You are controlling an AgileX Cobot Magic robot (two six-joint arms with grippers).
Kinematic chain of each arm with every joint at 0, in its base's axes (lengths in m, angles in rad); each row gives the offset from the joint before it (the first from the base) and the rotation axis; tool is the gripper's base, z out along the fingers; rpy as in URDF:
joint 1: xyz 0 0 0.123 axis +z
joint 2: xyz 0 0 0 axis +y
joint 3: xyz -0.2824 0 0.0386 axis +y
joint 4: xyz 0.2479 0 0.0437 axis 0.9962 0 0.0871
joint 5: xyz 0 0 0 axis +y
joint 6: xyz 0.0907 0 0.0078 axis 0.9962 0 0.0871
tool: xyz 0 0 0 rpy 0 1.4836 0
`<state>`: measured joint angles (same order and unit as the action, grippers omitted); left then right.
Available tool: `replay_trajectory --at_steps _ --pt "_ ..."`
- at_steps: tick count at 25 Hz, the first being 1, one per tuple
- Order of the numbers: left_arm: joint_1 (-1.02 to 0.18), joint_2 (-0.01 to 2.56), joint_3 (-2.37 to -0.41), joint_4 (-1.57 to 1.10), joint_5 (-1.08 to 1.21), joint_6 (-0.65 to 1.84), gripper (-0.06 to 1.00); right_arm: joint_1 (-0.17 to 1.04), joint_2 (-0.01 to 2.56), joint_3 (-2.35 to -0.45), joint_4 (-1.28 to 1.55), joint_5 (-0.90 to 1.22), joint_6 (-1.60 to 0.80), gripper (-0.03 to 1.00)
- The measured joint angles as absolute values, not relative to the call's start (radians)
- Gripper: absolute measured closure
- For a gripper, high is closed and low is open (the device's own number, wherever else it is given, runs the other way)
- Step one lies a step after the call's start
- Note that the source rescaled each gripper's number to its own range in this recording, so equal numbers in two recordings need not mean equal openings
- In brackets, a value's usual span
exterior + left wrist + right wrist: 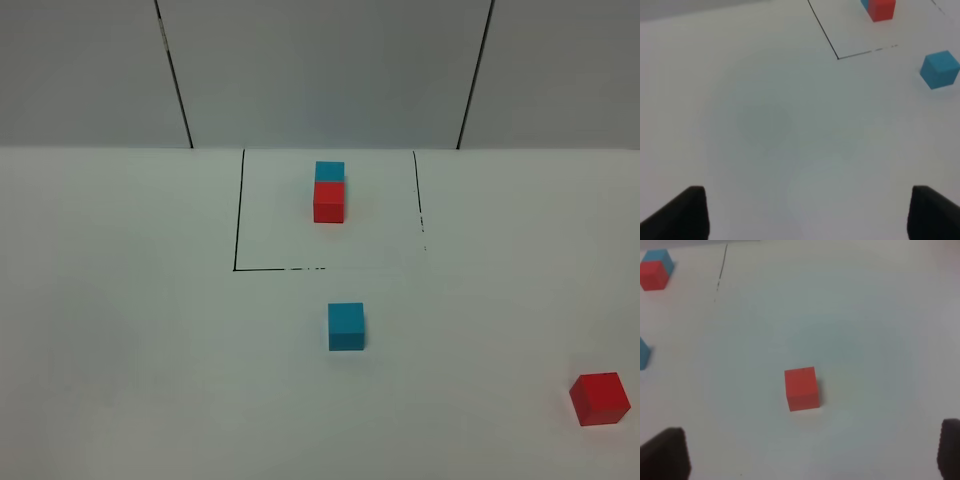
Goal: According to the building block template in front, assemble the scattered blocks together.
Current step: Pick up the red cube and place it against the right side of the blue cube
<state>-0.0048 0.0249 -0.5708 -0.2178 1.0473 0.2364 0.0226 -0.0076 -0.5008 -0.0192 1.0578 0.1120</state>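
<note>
The left gripper (pixel 807 215) has its dark jaws spread wide over bare table (pixel 120 350), holding and touching nothing; the right gripper (pixel 807 455) is also spread wide and empty, with the red cube (pixel 802 388) lying ahead of its tips, untouched. The table is smooth, matte white, backed by a pale grey panelled wall (pixel 320 70) with dark seams. The template (pixel 329 192), cyan joined behind red, sits inside a thin black frame (pixel 238 215); the loose cyan cube (pixel 346 327) lies just outside its near line, well apart from the red cube at the near right.
</note>
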Motion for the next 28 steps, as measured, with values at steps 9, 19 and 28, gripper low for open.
replay_trajectory --at_steps 9,19,28 --pt "-0.005 -0.007 -0.514 -0.09 1.088 0.086 0.3 0.023 -0.008 -0.501 -0.019 1.058 0.112 -0.03" --pt "-0.005 -0.008 -0.507 -0.057 1.071 0.051 0.3 0.023 -0.008 -0.501 -0.019 1.058 0.112 -0.03" --pt "-0.005 -0.008 -0.507 -0.057 1.071 0.052 0.3 0.023 -0.008 -0.501 -0.019 1.058 0.112 -0.03"
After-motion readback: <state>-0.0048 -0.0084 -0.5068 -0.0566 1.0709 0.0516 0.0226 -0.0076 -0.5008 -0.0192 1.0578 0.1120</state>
